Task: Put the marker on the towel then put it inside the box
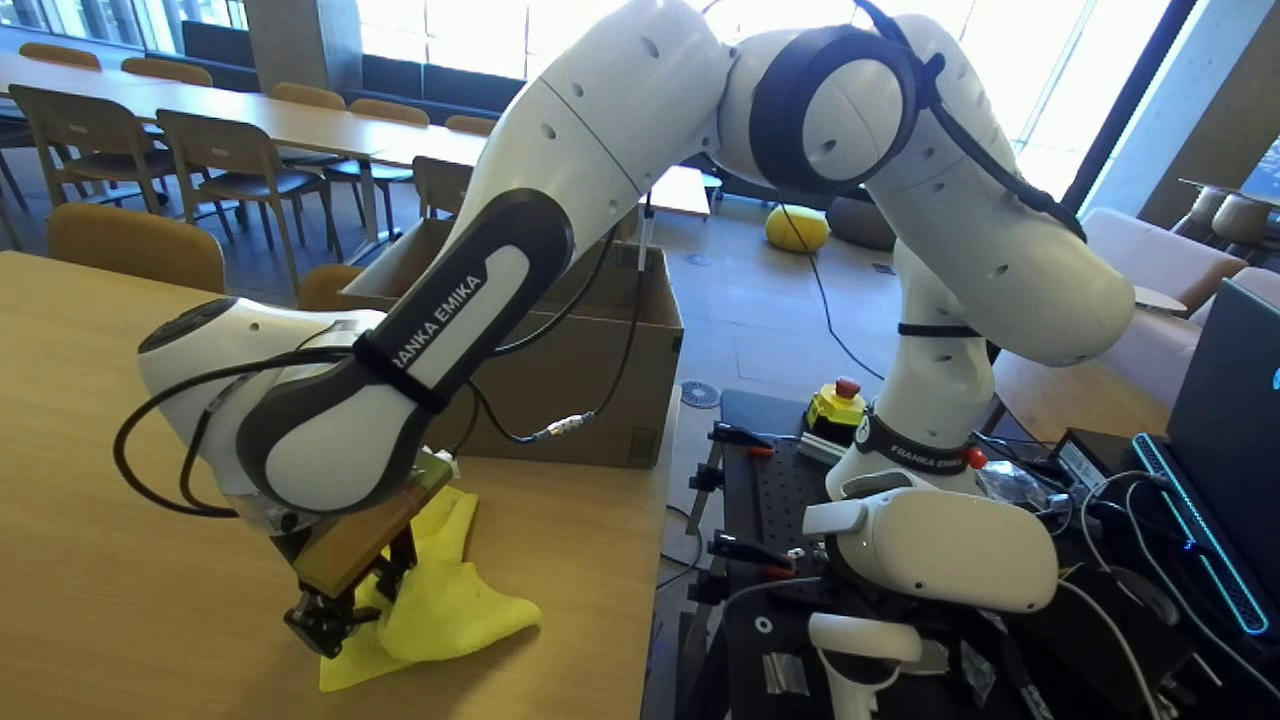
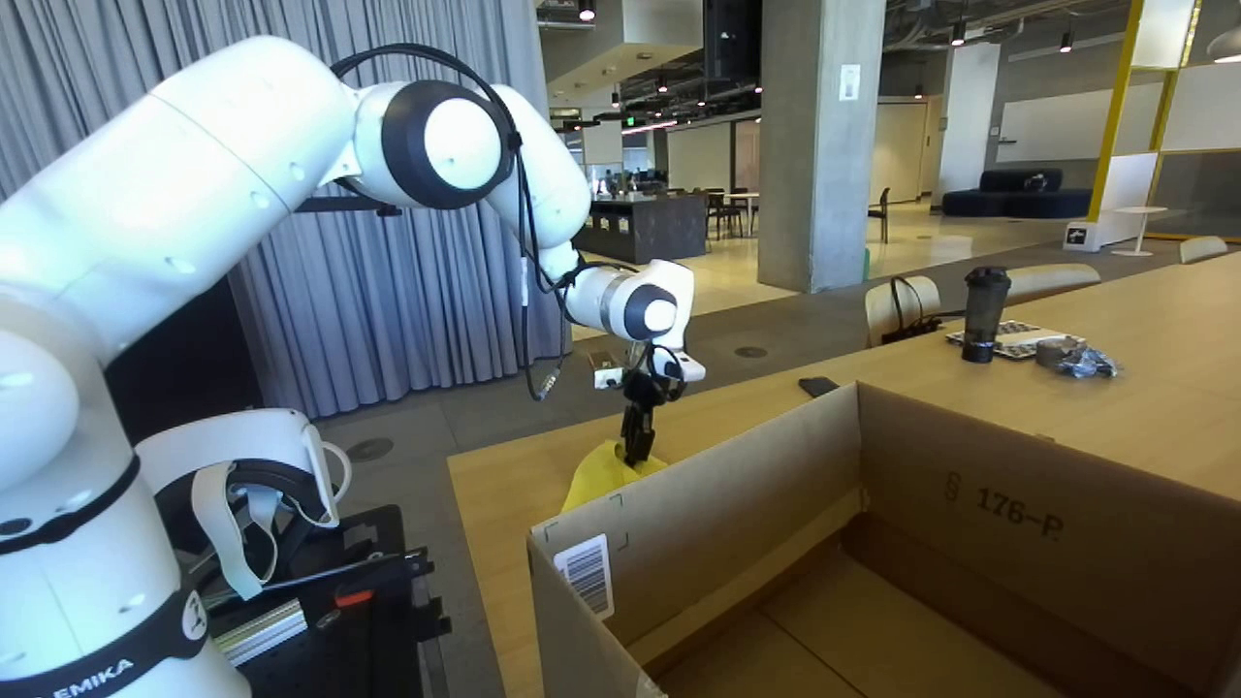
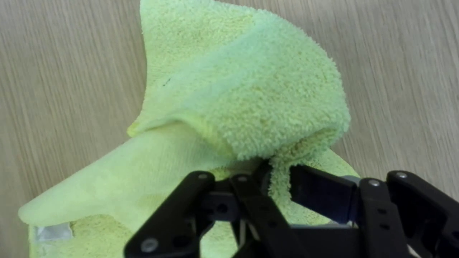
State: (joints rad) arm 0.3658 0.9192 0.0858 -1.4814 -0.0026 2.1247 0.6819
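The yellow towel (image 1: 455,615) lies bunched and folded on the table; it also shows in an exterior view (image 2: 593,475) and in the wrist view (image 3: 251,93). My gripper (image 1: 374,603) points down at the towel, low over the table; it shows behind the box in an exterior view (image 2: 636,451). In the wrist view, my gripper's black fingers (image 3: 279,179) are closed on a fold of the towel. The brown cardboard box (image 1: 570,370) stands on the table beside the towel; its open inside and white label show in an exterior view (image 2: 732,523). The marker is hidden or out of view.
The wooden table (image 1: 90,500) has its edge close to the towel and box. A dark phone (image 2: 817,386), a dark bottle (image 2: 984,315) and crumpled plastic (image 2: 1088,363) lie past the box. A white headset (image 1: 945,550) sits near the robot's base.
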